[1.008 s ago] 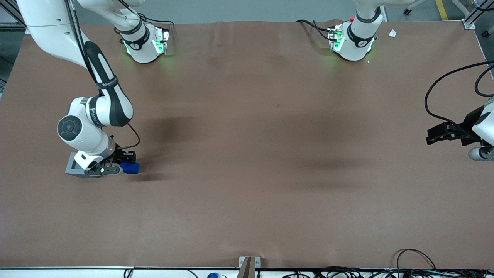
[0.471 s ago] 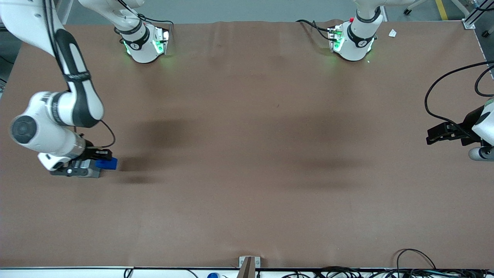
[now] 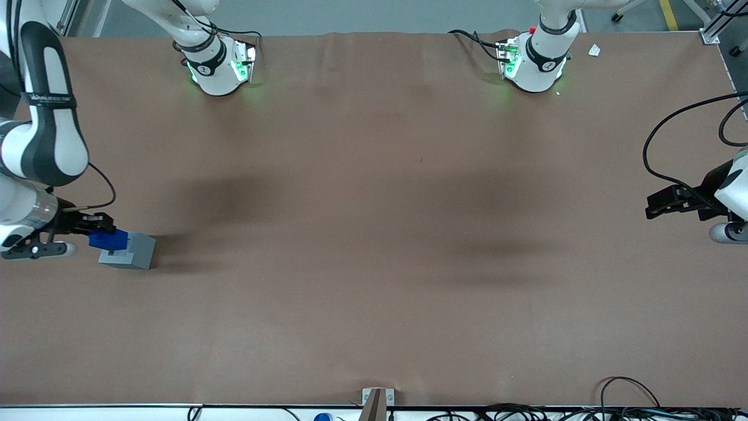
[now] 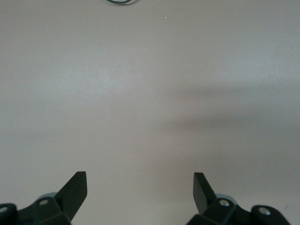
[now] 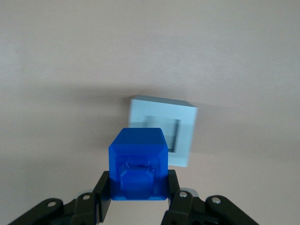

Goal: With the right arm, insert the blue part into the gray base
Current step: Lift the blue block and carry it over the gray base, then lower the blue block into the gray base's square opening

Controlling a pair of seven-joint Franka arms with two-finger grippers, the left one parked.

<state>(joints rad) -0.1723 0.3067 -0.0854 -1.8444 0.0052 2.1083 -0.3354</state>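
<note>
Carrying the blue part (image 5: 138, 164) in the hand (image 5: 138, 193) of the right arm (image 3: 44, 126), with both fingers (image 5: 104, 187) pressed against its opposite side faces and the smaller raised stub facing the wrist camera. Hanging above the counter (image 3: 374, 234) at the working arm's end, just beside and partly over the gray base (image 3: 128, 250) in the front view, with the blue part (image 3: 108, 239) overlapping the base's near-arm edge. Sitting flat on the counter, the gray base (image 5: 164, 129), square recess open upward and nothing in it yet, so judging the insertion as not begun and the alignment stage as under way.

Looking like a rigid plastic block, hard-edged and light, so probably not deforming under the squeeze and not sagging in the grip. Guessing at smooth faces, hence some risk of slipping or twisting between the fingers if bumped against the recess rim. Holding on the flat side walls, well clear of the stub, seems the right place, leaving the mating end free.

Judging also that the base, being loose and light on a plain counter, may slide or tip if the blue part presses off-centre. Calling next for centring over the recess, squaring the part's edges to the recess edges, turning the stub toward the opening if needed, and lowering gently. Unable to tell from these views how high the part is hanging above the base.
</note>
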